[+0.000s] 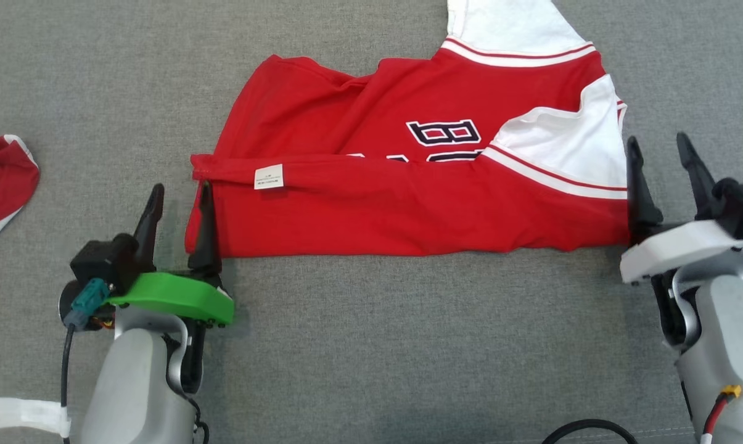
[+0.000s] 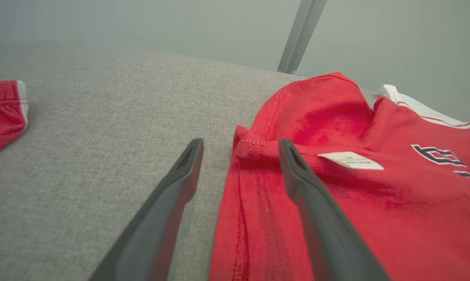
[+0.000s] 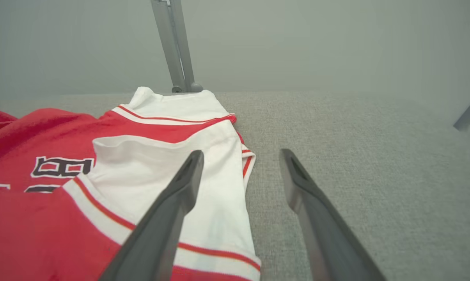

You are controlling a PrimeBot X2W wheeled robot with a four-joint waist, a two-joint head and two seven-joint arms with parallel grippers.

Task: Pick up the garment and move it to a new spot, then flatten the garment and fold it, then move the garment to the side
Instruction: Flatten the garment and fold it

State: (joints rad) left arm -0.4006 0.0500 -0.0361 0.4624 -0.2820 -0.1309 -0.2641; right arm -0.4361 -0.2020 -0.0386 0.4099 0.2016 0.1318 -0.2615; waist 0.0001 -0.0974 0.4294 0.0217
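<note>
Nearest the head camera, the left claw [image 1: 182, 187] and the right claw [image 1: 657, 139] were seen rising on pale forearms [image 1: 131, 382] from the bottom edge. Both were spread wide, and nothing was gripped by either.

The garment [image 1: 377, 203], a red jersey with white sleeves, red-striped trim and dark lettering, was laid lengthwise on the grey tabletop [image 1: 408, 345] between the two claws. Its near part was folded over, so that a white label [image 1: 269, 176] was turned up near its left end.

At that left end the garment's edge was straddled by the left claw: the inner finger was set over the red hem, the outer finger over bare tabletop. Whether the fabric was touched could not be told. The right edge was straddled likewise by the right claw, with one finger over the white sleeve [image 3: 141, 175] and the other over bare tabletop.

A green mount [image 1: 174, 299] was carried at the left wrist and a white mount [image 1: 679, 243] at the right. Well apart to the left, a second red cloth [image 1: 1, 179] with white trim was cut off by the frame. Beyond the tabletop's far edge a grey metal post [image 3: 174, 43] was seen.
</note>
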